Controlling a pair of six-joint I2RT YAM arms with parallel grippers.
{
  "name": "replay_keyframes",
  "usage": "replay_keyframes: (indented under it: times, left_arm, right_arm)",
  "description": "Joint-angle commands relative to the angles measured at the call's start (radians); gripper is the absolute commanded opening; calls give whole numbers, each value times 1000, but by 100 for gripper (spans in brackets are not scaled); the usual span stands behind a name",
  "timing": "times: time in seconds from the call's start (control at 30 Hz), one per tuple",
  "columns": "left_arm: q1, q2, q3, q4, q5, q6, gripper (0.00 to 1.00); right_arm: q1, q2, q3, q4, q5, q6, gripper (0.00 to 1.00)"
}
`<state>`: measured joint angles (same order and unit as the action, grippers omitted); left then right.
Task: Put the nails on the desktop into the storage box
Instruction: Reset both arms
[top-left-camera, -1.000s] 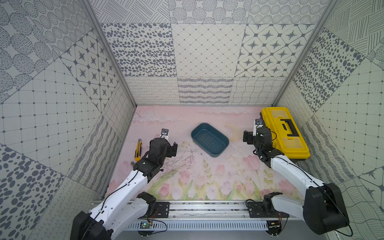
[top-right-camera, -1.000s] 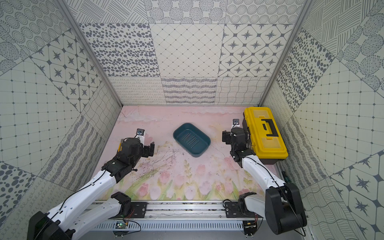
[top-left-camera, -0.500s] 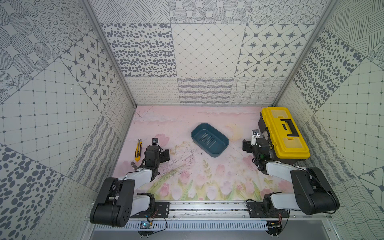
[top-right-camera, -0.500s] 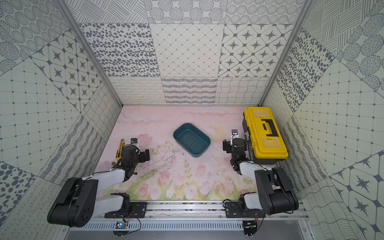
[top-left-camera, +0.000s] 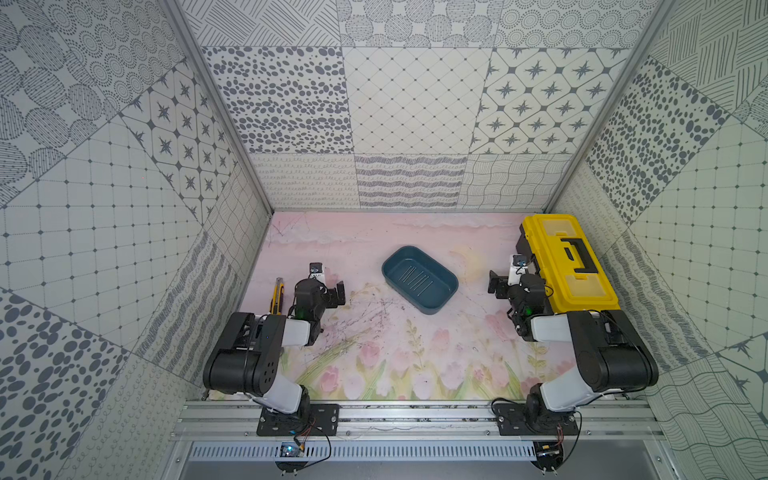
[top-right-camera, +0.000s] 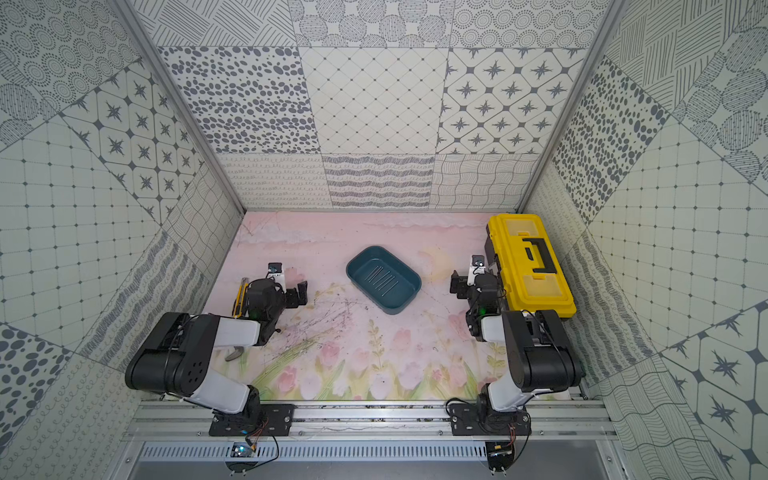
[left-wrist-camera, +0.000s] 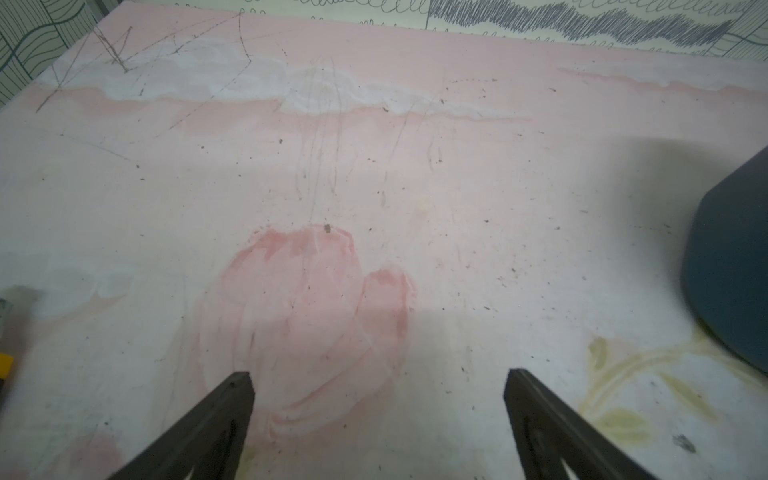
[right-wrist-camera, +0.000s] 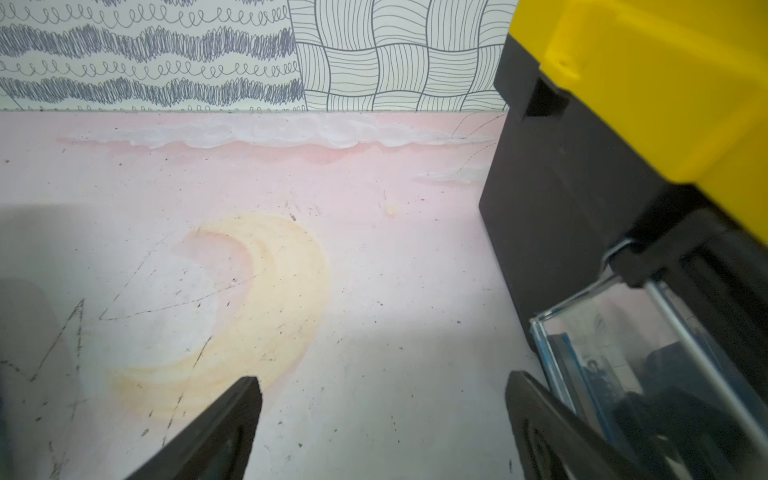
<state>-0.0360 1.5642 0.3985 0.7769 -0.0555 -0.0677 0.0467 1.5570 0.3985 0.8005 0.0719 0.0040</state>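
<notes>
The teal storage box (top-left-camera: 419, 284) (top-right-camera: 383, 279) stands on the floral desktop (top-left-camera: 374, 340) at the middle back. Several thin grey nails (top-left-camera: 417, 281) (top-right-camera: 382, 279) lie side by side on its floor. My left gripper (top-left-camera: 328, 291) (top-right-camera: 293, 291) hovers low over the desktop, left of the box, open and empty. In the left wrist view its jaws (left-wrist-camera: 378, 374) stand wide over a printed tulip, with the box wall (left-wrist-camera: 731, 257) at the edge. My right gripper (top-left-camera: 509, 282) (top-right-camera: 469, 283) (right-wrist-camera: 382, 377) is open and empty between the box and the toolbox.
A yellow toolbox (top-left-camera: 565, 262) (top-right-camera: 530, 262) (right-wrist-camera: 644, 83) with a black handle stands at the back right, close beside my right gripper. A yellow utility knife (top-left-camera: 276, 295) (top-right-camera: 240, 297) lies by the left wall. A grey bent metal tool (top-right-camera: 235, 354) shows under my left arm.
Both arms have folded, their elbows swung forward over the desktop. Both grippers have stayed open and empty. The box and the toolbox have not moved.
</notes>
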Motion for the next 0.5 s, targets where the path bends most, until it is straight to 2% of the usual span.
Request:
replay_keyframes:
  times: [0.0,0.47]
  left_arm:
    - [9,9,16,58,46,11,99]
    - [7,7,19,48,44,10,100]
  right_arm:
    - [1,-5,14,29,-29,20,97]
    - [2,-4,13,31,-27,18,97]
